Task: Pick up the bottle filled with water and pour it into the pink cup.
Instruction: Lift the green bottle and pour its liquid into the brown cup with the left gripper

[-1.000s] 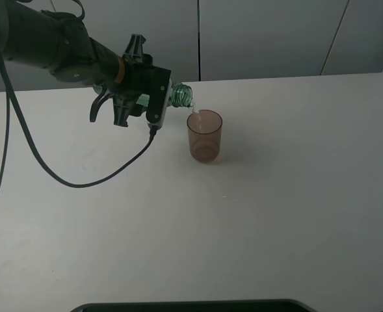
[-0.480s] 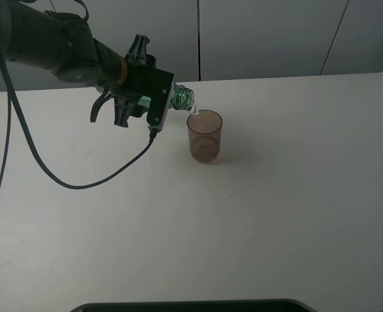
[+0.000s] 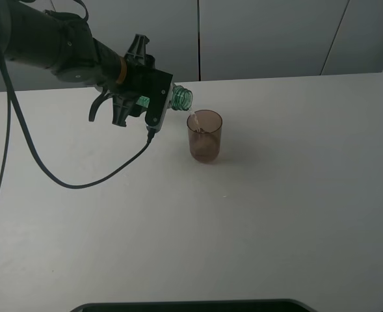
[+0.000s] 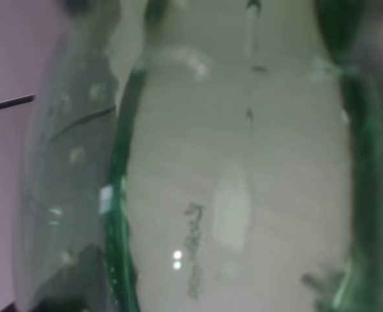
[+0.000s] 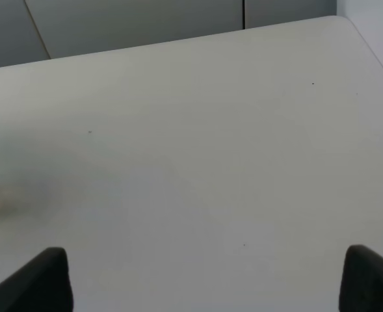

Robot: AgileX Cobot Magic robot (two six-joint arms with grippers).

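Left hand [image 3: 151,99] stays clamped on the bottle [image 3: 182,98], whose mouth stays tilted toward the pink cup [image 3: 205,138] on the far-centre desk [image 3: 289,195]. The stream continues, so pouring is underway. Right hand [image 5: 204,279] fingers are apart.

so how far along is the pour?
Done: the bottle is lifted, clamped in the left gripper and tilted with its mouth over the pink cup. In hand: a thin water stream runs into the cup. Left: finishing the pour; how much water remains in the bottle cannot be told.
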